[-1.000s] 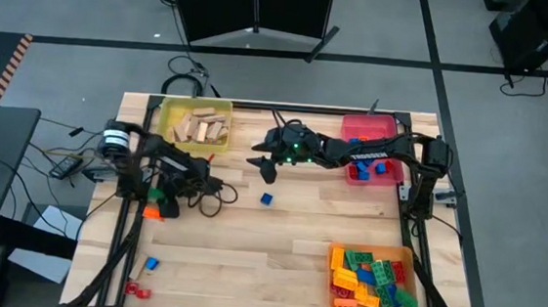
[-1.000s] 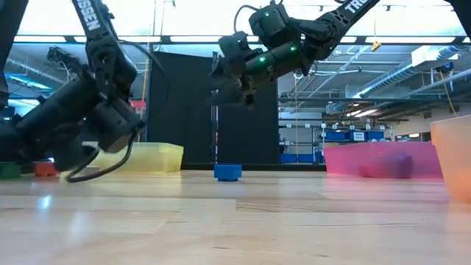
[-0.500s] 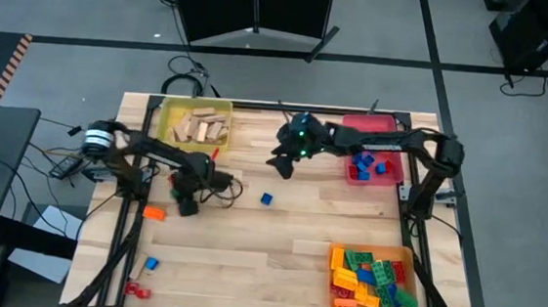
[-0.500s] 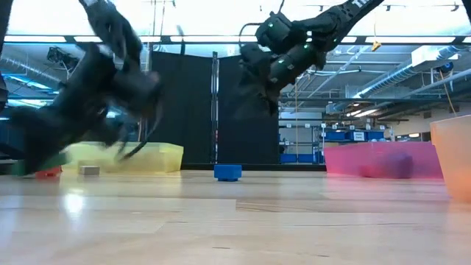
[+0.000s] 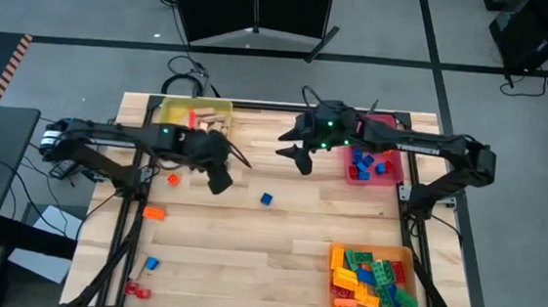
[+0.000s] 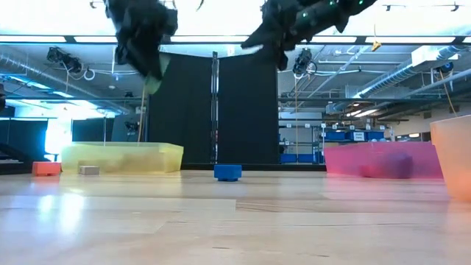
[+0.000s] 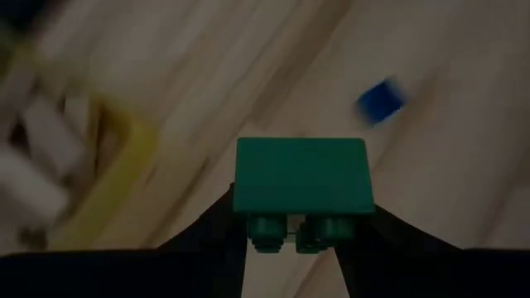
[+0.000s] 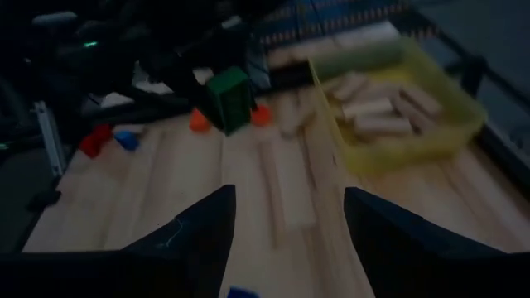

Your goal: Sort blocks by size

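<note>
Carrying a green brick [image 7: 300, 184] clamped in the left end effector [image 5: 219, 181] above the worktop [image 5: 277, 242] near the yellow tray [image 5: 171, 116], steer clear of the empty, wide-open right end effector [image 5: 298, 153] hovering mid-far.

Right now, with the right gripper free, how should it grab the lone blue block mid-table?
Come straight down on the blue block and pinch two opposite side faces. In the low view it sits flat on the table, studs down, a squat little brick with nothing touching it, so every side is clear. The right gripper hangs open above the table, the nearer arm; the left gripper holds a green block.
</note>
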Robot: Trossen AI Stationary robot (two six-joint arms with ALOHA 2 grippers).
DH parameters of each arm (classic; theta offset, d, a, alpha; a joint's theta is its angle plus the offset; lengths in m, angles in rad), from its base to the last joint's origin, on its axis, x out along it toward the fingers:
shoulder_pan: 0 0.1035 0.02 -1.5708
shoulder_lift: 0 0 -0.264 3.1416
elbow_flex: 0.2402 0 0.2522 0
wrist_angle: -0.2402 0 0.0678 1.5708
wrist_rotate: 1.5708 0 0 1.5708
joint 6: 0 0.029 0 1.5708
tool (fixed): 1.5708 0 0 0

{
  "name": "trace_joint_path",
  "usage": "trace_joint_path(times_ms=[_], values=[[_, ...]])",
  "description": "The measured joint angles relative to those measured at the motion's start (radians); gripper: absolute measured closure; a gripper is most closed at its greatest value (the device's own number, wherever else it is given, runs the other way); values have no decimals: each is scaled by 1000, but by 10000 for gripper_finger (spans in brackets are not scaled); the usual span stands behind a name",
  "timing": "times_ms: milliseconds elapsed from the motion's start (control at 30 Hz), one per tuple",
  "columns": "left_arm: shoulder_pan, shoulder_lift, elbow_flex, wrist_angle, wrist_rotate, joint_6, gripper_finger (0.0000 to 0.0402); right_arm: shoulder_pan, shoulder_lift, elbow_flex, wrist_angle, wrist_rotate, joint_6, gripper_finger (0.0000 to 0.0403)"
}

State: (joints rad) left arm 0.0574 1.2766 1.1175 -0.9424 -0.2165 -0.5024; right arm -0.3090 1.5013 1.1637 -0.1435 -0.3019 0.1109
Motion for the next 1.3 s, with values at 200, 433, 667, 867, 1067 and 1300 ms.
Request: trace_joint_path(times_ms=[200, 433, 667, 867, 1067, 1300], values=[[0, -39, 52, 159, -29, 78, 256, 42, 15, 0, 121, 0, 3, 159], [1, -54, 55, 422, -14, 215, 250, 71, 58, -2, 188, -7, 36, 162], [8, -49, 55, 453, 5, 244, 248, 72, 50, -2, 305, -14, 54, 155], [18, -45, 53, 540, 95, 286, 247, 88, 50, -2, 428, -36, 28, 155], [25, -44, 53, 611, 134, 297, 246, 93, 50, -1, 465, -56, 14, 157], [35, -25, 53, 654, 155, 292, 246, 104, 50, -1, 494, -72, 15, 155]])
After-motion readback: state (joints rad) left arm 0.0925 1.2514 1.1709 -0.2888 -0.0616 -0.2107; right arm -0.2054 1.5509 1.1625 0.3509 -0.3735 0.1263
